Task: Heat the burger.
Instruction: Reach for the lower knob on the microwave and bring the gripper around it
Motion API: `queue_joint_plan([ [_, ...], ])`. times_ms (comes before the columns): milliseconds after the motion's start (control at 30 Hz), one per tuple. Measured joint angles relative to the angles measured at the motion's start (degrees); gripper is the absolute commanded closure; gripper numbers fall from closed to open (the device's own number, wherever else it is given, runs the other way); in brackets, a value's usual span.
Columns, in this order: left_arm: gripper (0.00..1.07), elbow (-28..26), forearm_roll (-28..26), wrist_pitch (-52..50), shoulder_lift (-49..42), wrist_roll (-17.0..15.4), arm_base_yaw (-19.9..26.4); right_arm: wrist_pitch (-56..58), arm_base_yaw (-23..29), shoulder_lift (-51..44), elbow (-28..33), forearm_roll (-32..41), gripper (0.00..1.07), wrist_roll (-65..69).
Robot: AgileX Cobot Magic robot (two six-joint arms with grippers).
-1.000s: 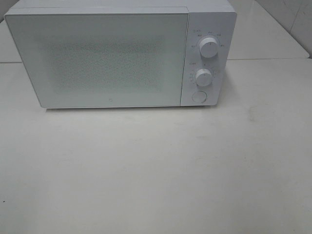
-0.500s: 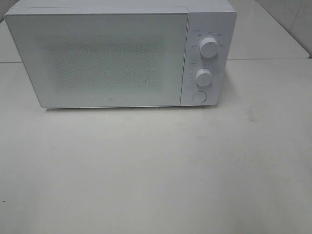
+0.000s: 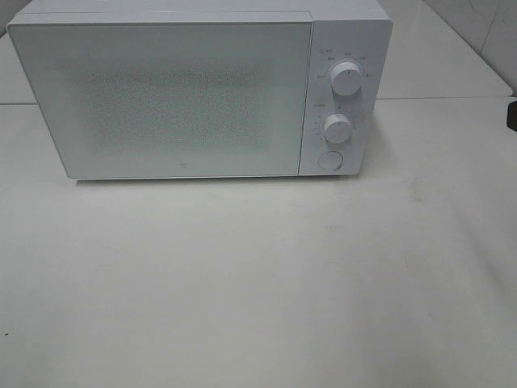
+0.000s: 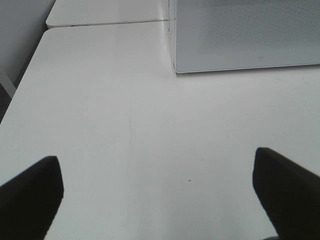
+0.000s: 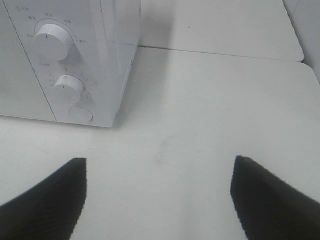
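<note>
the microwave (image 3: 178, 97) is set on the white surface (image 3: 258, 283) with its door (image 3: 161, 101) shut. the left pincer (image 4: 155, 167) and the right pincer (image 5: 160, 167) are held spread above the surface, with nothing gripped. the burger's place cannot be told.

Smooth white plastic microwave (image 3: 186, 97); matt, faintly scuffed pale tabletop (image 3: 258, 283).

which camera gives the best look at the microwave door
The exterior high view: the whole microwave door faces the camera, shut, with every edge in frame. The left wrist view catches only one lower corner of it, and the right wrist view only a thin strip beside the control panel.
</note>
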Motion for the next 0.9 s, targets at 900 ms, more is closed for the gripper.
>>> queue_joint_plan([
  [900, 0.09, 0.0, 0.0, 0.0, 0.0, 0.0, 0.0, -46.8, 0.2, 25.2, 8.4, 11.2, 0.31, -6.1],
])
